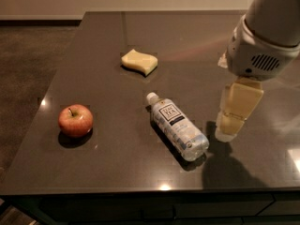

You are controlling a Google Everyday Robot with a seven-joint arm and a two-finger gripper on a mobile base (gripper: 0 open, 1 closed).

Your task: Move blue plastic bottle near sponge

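Note:
The blue plastic bottle [176,126] lies on its side on the dark table [117,172], white cap pointing up-left, label with a dark square logo facing up. The pale yellow sponge [139,62] lies flat farther back, apart from the bottle. My gripper [234,117] hangs from the white arm at the right, its yellowish pads pointing down, just right of the bottle's base and a little above the table. It holds nothing.
A red apple [75,120] sits at the left, near the table's left edge. The table's front edge runs along the bottom of the view. Floor lies beyond the left edge.

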